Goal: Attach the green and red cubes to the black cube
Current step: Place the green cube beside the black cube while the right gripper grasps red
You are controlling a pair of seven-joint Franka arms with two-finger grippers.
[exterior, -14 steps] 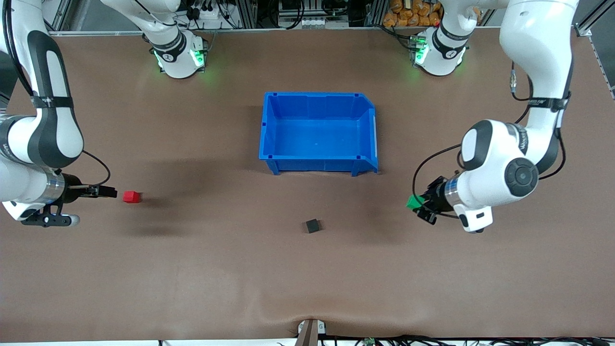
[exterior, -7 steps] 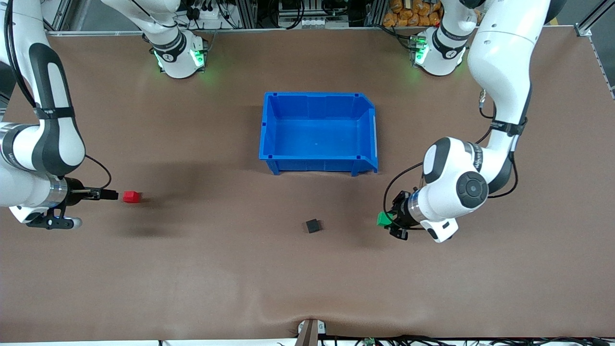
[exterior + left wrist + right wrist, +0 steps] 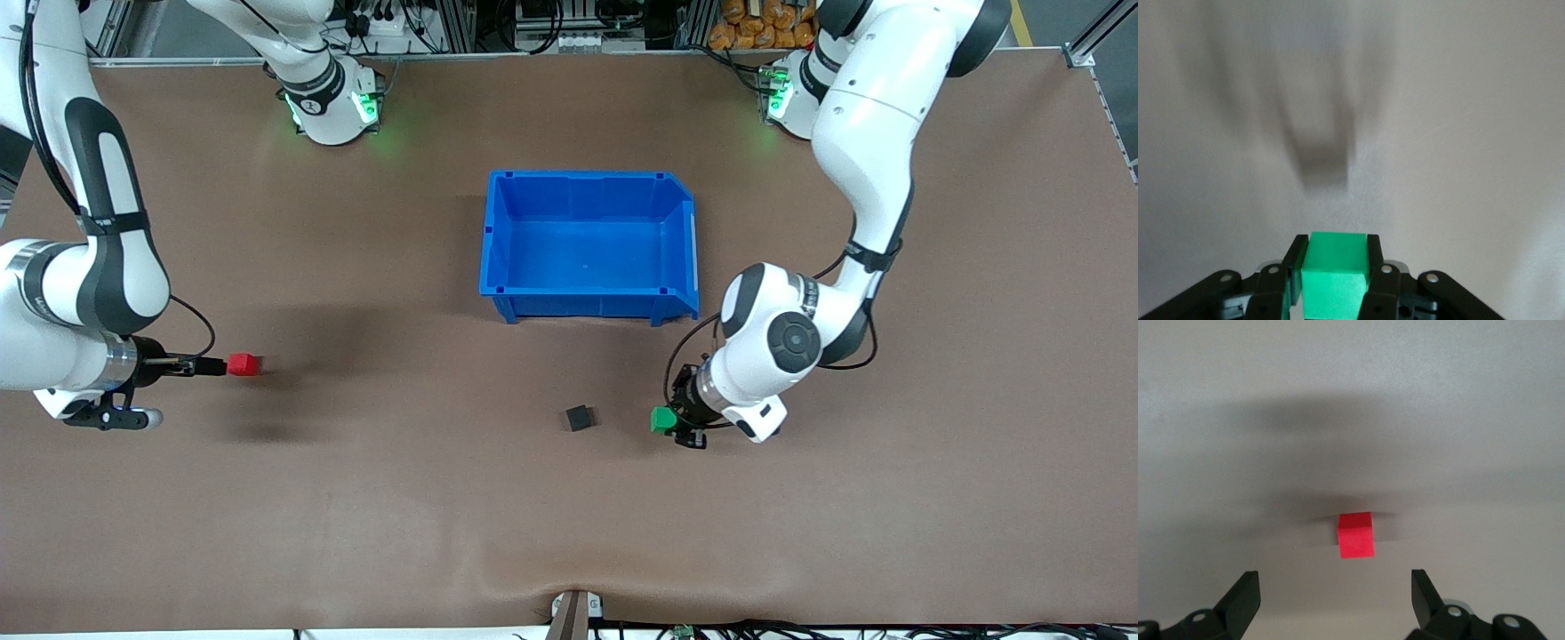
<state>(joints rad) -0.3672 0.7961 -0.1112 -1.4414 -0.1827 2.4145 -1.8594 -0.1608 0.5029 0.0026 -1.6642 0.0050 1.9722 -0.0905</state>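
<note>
- I take the small matte black cube as my landmark; it sits alone on the brown matte table, nearer the front camera than the blue plastic bin, with bare table on all sides of it.
- The left gripper is clenched on the small bright green cube; in the left wrist view the green cube is pinched flat between the two black fingers, its front face sticking out past their tips.
- That green cube is just off the black cube toward the left arm's end of the table, near it but apart, with a strip of bare table showing between them. It hangs clear of the surface.
- The small bright red cube rests on the table well away from the black cube, toward the right arm's end, and a little farther from the front camera than it.
- The right gripper is released, fingers spread wide, raised over the table at the red cube's outer side. From the front its tips look right against that cube; the right wrist view shows the red cube ahead of the fingertips, centred on the gap and not yet between them.
- Open table runs from the red cube to the black cube with nothing lying in that stretch.
- The bin's near wall stands well clear of the black cube, and the table's front edge is well apart from it too.
</note>
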